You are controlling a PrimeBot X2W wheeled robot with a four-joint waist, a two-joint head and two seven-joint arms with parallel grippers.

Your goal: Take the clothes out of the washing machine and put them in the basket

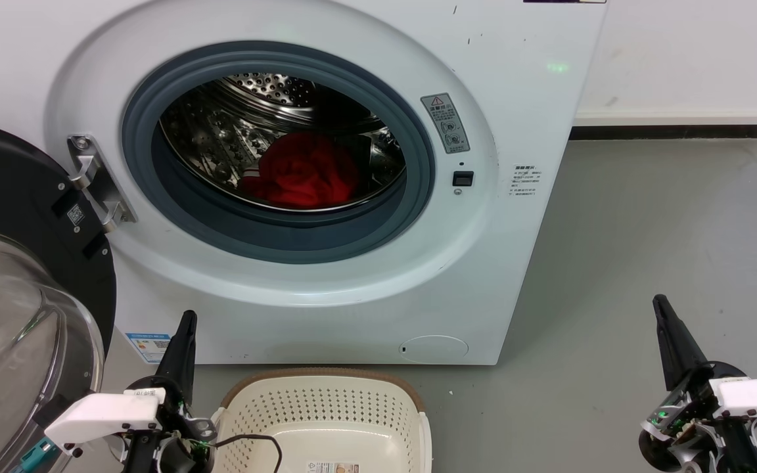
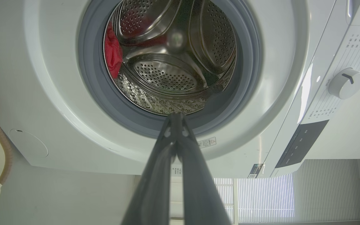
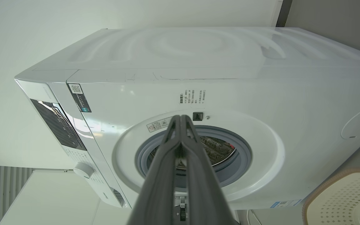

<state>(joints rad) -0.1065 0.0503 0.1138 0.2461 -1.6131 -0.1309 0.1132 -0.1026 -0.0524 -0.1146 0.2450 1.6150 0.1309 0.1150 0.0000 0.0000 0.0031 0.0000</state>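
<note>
Nearest us on the left, our left gripper [image 1: 184, 328] points up with its jaws pressed together on nothing, just beside the swung-open door [image 1: 17, 197]. Next comes the basket [image 1: 352, 410], sitting on the floor in front of the washing machine [image 1: 516, 98]. We see the clothes [image 1: 303, 172] heaped red at the bottom of the drum, behind the grey ring. We judge them soft, light and limp, likely to trail and drag over that ring. A raised fold at the top of the heap looks best to pinch. Our right gripper [image 1: 666, 322] is likewise closed and empty.
</note>
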